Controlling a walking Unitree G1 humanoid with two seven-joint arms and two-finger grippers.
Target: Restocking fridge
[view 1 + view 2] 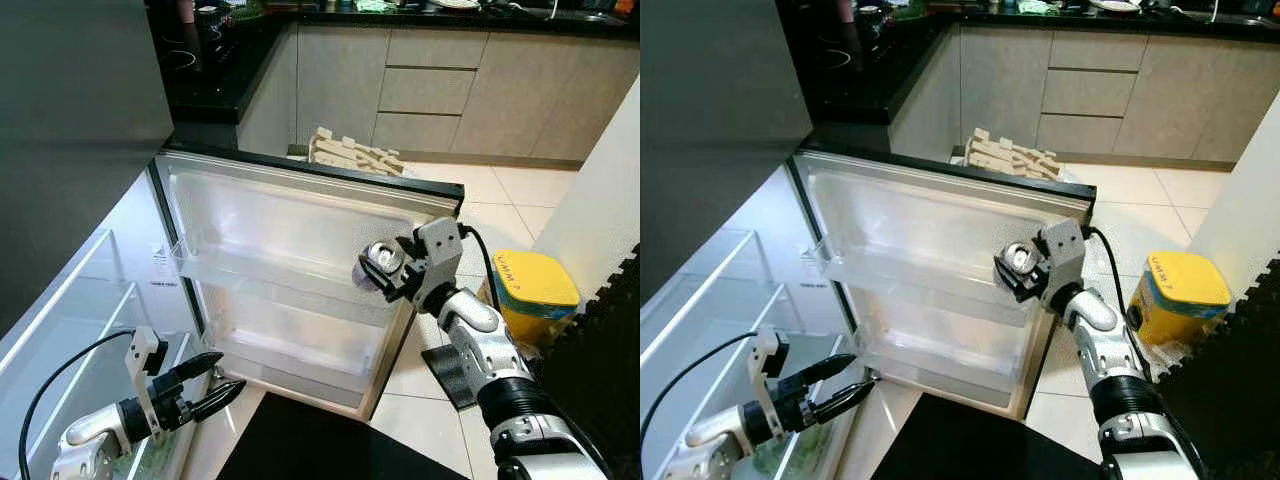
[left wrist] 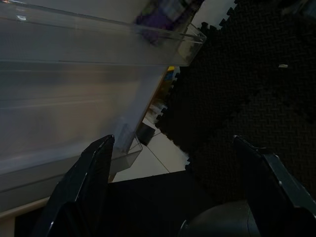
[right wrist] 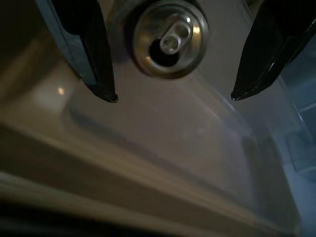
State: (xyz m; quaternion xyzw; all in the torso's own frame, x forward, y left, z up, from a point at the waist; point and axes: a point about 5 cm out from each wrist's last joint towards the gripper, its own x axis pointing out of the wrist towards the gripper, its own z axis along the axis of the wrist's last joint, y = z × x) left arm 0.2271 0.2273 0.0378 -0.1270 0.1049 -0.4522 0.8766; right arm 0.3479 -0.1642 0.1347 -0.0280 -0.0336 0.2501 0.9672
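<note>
- Right gripper (image 1: pixel 392 272) is seen in the left eye view raised in front of the open fridge door (image 1: pixel 300 215), level with the upper door shelf (image 1: pixel 250 275). A can (image 1: pixel 378 262) is shown between its black fingers, its top turned toward the camera. Whether the can is actually clamped cannot be told from this view.
- Left gripper (image 1: pixel 212 383) is held low, beside the bottom corner of the door, with its fingers parted and nothing between them.
- A yellow bin (image 1: pixel 535 290) is seen on the tiled floor (image 1: pixel 520 190) to the right of the door, and a black foam mat (image 1: pixel 310 450) lies below the door.
- In the right eye view the same can (image 1: pixel 1017 260) is seen at the right gripper (image 1: pixel 1020 275), over the right end of the upper door shelf (image 1: pixel 900 275). Grey kitchen cabinets (image 1: pixel 1090 90) are seen beyond the door.
- In the left wrist view the left gripper's fingers (image 2: pixel 94 168) are spread wide apart, empty. A clear door shelf (image 2: pixel 98 44) is seen past them, with the dark foam mat (image 2: pixel 247 84) beside it.
- In the right wrist view the can (image 3: pixel 168 37) is seen end-on with its pull tab visible, lying between the right gripper's fingers (image 3: pixel 94 54). The fingers stand apart on either side of it, and a gap is seen on one side; contact cannot be confirmed. A clear shelf wall (image 3: pixel 197 148) is seen beyond.
</note>
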